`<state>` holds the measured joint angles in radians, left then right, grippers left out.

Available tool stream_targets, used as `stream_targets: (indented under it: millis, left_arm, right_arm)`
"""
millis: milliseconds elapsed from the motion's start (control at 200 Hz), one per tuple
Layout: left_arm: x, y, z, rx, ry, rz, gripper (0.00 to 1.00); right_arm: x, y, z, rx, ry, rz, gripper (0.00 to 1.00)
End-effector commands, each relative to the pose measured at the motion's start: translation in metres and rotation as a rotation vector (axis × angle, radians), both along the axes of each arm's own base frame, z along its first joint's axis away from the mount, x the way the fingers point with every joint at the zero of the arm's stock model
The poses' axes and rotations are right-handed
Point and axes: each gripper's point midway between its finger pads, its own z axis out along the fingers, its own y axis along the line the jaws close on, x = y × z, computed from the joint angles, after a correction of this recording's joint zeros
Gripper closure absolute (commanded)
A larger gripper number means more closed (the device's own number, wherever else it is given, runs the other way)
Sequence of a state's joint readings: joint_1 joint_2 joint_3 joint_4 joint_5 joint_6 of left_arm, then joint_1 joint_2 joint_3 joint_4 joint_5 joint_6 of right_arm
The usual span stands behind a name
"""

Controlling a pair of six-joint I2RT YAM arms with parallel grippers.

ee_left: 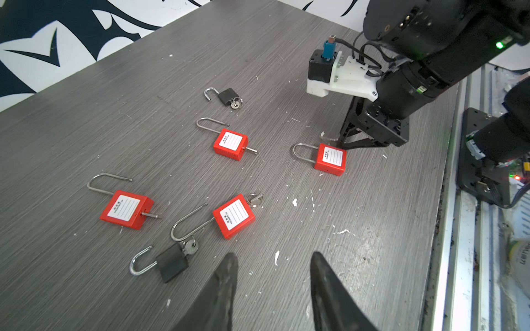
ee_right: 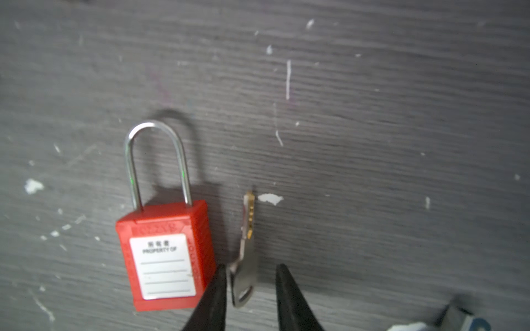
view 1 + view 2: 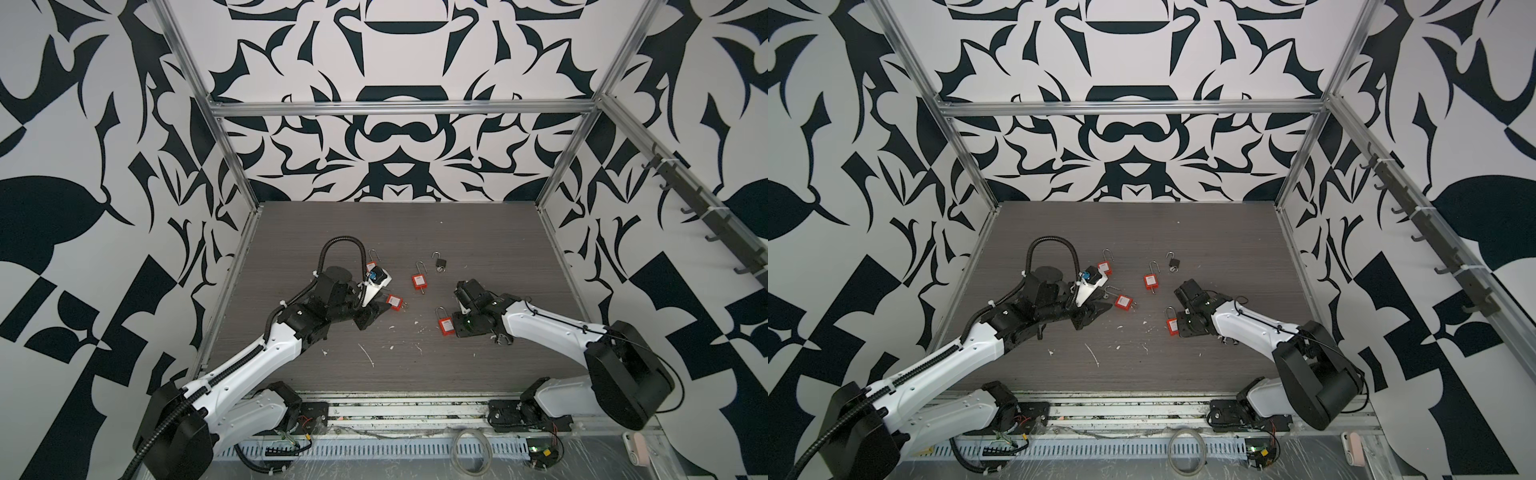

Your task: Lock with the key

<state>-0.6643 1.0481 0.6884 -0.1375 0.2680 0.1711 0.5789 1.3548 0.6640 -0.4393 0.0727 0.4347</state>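
**Key** (image 2: 247,249) — silver bow, brass-edged blade. It is found just beside the body of the red padlock (image 2: 166,258), outside the lock, with its blade pointing the same way as the shackle. Its bow is framed by the right gripper (image 2: 251,268), whose jaws are spread wider than the bow. The bow sits close to one finger; whether they touch cannot be told.

**Red padlock** — label up, both shackle legs seated in the body. It is placed on the table (image 1: 114,114) toward the front, right of centre in both top views (image 3: 445,325) (image 3: 1172,325).

**Left gripper** (image 1: 274,255) — jaws spread, nothing between them. It is held over bare table.

**Other locks, all with the shackle swung open:**
- second red padlock (image 1: 231,143), key seated in its base
- third red padlock (image 1: 126,209), key seated likewise
- fourth red padlock (image 1: 233,216), key ring at its base
- large black padlock (image 1: 172,262), keyed, just beside the fourth's shackle
- small black padlock (image 1: 228,96), keyed, set farthest back
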Motion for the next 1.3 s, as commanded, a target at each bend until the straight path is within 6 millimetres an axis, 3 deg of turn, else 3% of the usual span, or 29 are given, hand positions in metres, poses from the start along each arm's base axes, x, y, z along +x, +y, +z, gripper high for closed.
stream_targets:
  millis: [0, 235, 260, 365, 535, 865, 1295]
  left_arm:
    - [-0.002, 0.001, 0.003, -0.021, 0.001, 0.013, 0.56]
    - [0.006, 0.009, 0.009, -0.039, -0.01, 0.091, 0.53]
    - [0.009, 0.01, 0.01, -0.046, -0.006, 0.12, 0.52]
    - [0.016, 0.012, 0.014, -0.079, 0.017, 0.171, 0.52]
    - [0.025, 0.015, 0.014, -0.085, 0.003, 0.221, 0.51]
    - [0.02, 0.021, 0.003, -0.024, -0.006, 0.188, 0.42]
    - [0.015, 0.011, 0.004, -0.014, -0.055, 0.074, 0.4]
  right_arm:
    - [0.017, -0.002, 0.03, -0.01, -0.13, 0.004, 0.59]
    - [0.039, 0.011, 0.084, 0.014, -0.27, 0.054, 0.53]
    - [0.044, 0.01, 0.09, -0.02, -0.301, 0.055, 0.42]
    - [0.057, 0.029, 0.101, -0.005, -0.325, 0.071, 0.37]
    - [0.081, 0.075, 0.095, 0.095, -0.273, 0.143, 0.36]
    - [0.117, 0.115, 0.056, 0.065, -0.147, 0.168, 0.34]
    - [0.143, 0.121, 0.026, -0.032, -0.083, 0.106, 0.34]
